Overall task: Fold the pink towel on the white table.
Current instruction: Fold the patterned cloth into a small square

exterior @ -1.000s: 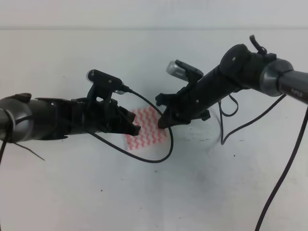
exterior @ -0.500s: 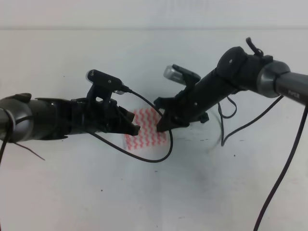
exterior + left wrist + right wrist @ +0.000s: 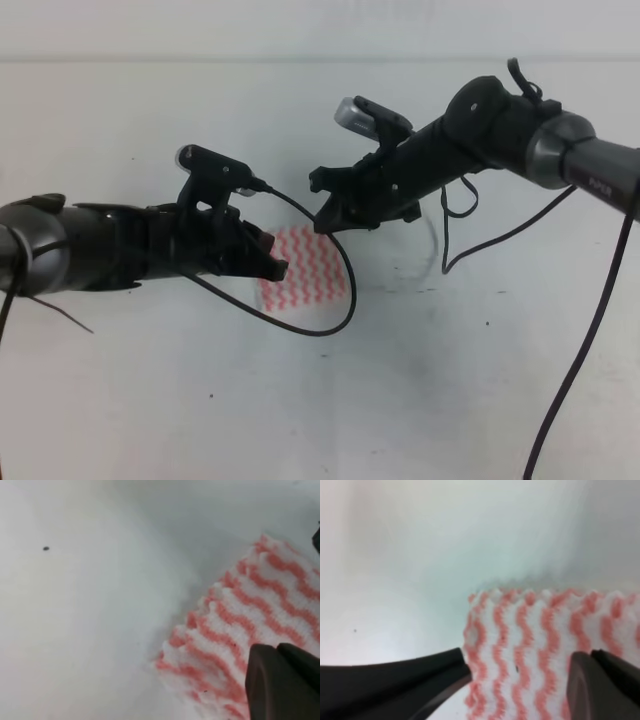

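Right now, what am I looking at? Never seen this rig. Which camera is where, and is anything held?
Two black robot arms over a white table. One camera looks down from above; the other two sit on the wrists, looking past the fingers. On the table lies a small towel, white with pink wavy stripes. The left gripper is at the towel's left edge; whether it grips cannot be told. The right gripper hangs open near its far edge, fingers apart, holding nothing.
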